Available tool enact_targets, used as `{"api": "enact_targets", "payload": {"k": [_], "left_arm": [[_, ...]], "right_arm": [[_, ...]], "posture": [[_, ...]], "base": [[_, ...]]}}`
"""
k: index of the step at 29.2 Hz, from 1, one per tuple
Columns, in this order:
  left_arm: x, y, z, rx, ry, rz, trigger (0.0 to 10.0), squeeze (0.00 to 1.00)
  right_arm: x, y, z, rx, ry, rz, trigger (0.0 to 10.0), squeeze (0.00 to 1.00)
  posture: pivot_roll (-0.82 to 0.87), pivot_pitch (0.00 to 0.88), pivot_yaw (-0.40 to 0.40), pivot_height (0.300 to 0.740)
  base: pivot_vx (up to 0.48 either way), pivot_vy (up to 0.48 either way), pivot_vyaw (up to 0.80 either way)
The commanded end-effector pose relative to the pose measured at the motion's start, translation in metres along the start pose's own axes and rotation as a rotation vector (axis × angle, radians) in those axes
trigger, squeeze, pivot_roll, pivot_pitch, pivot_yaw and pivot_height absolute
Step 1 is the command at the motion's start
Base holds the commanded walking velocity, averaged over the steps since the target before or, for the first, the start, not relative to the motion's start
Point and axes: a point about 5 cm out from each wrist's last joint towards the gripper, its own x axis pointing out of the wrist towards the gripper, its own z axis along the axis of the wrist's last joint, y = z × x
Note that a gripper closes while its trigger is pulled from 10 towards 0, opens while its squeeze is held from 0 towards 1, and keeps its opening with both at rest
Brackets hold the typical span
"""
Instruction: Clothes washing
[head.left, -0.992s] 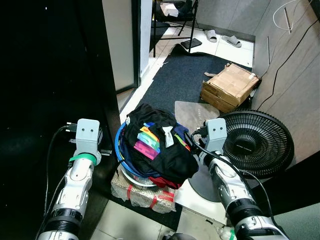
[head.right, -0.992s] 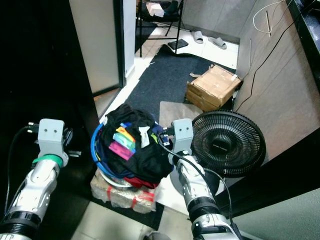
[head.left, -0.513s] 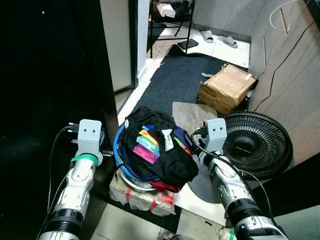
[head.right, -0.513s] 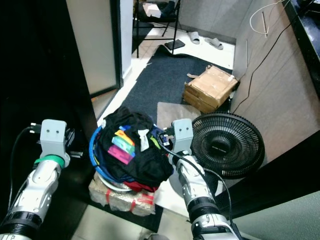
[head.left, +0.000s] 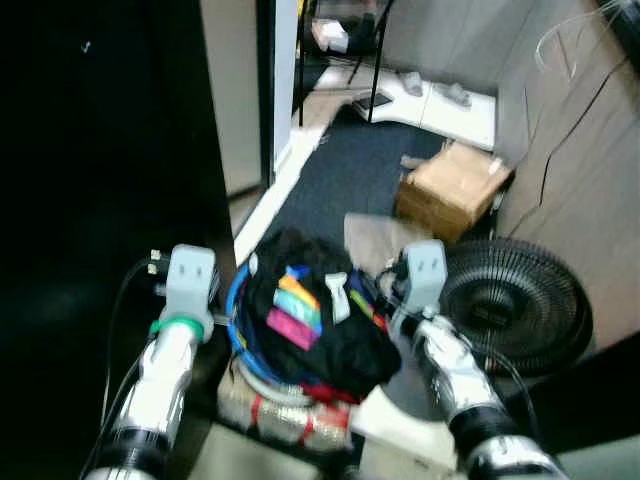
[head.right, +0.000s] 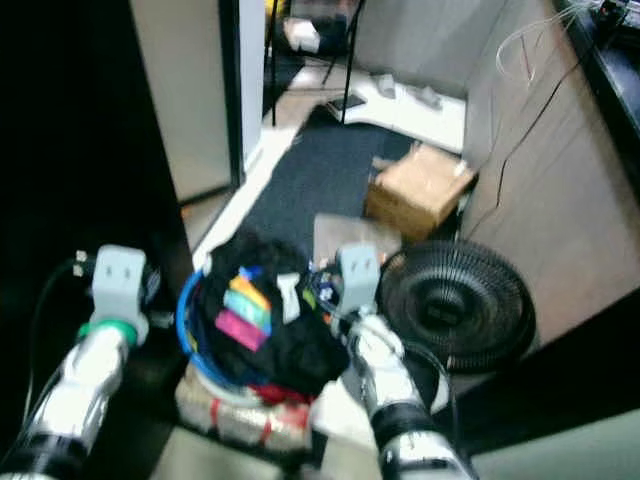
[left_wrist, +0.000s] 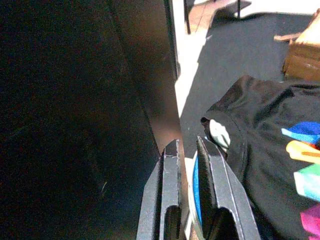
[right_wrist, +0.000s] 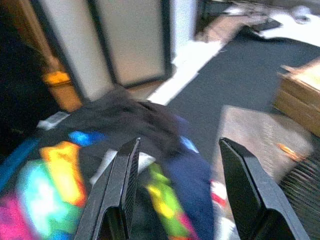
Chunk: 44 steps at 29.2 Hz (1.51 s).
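Laundry waits at the very start of its journey: no washing machine is in sight, and the whole load is heaped in the round blue plastic basin (head.left: 238, 318), so by the look of things the carrying, loading and washing all remain to be done.

A dark grey carpet runner (head.left: 345, 185) stretches away toward a doorway, with a round black floor fan (head.left: 520, 305) standing to the robot's right and a brown cardboard box (head.left: 452, 190) beyond it. The basin sits just in front of the robot on a clear-wrapped package with red tape (head.left: 285, 415), between the two silver arms.

The pile of clothes (head.left: 325, 335) is mostly black fabric, mounded well above the rim, with a bright patch of blue, yellow, green and pink stripes on top and a small white label beside it; a strip of red cloth peeks out at the bottom.

The left gripper (left_wrist: 186, 160) has its fingers just left of the basin's blue edge, holding nothing. The right gripper (right_wrist: 177, 187) hangs spread wide above the clothes on the opposite side, gripping nothing yet.
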Motion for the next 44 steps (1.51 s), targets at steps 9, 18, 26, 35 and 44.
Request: {"api": "enact_targets", "payload": {"k": [9,18,26,35,44], "left_arm": [[-0.005,0.012,-0.019,0.016,0.079,0.023,10.0,0.0],[-0.005,0.018,-0.027,0.066,0.112,0.031,10.0,0.0],[-0.008,0.013,-0.035,0.083,0.142,0.008,10.0,0.0],[-0.011,-0.001,0.023,-0.099,-0.061,-0.15,10.0,0.0],[0.007,-0.019,0.056,-0.024,-0.156,-0.219,10.0,0.0]], "right_arm": [[0.002,0.001,0.002,-0.03,0.0,0.006,10.0,0.0],[0.001,-0.003,0.003,-0.105,0.008,0.025,10.0,0.0],[-0.005,-0.012,-0.007,-0.05,0.048,-0.015,10.0,0.0],[-0.003,0.02,0.03,-0.129,-0.12,0.144,10.0,0.0],[0.013,0.059,0.062,-0.121,-0.216,0.284,10.0,0.0]], "posture": [[0.0,0.026,0.003,0.74],[-0.01,0.063,0.002,0.74],[-0.02,0.101,0.005,0.74],[-0.02,0.157,0.015,0.74],[-0.02,0.164,0.025,0.74]], "base": [[0.0,0.0,0.0],[0.0,0.0,0.0],[0.0,0.0,0.0],[0.0,0.0,0.0],[0.0,0.0,0.0]]}}
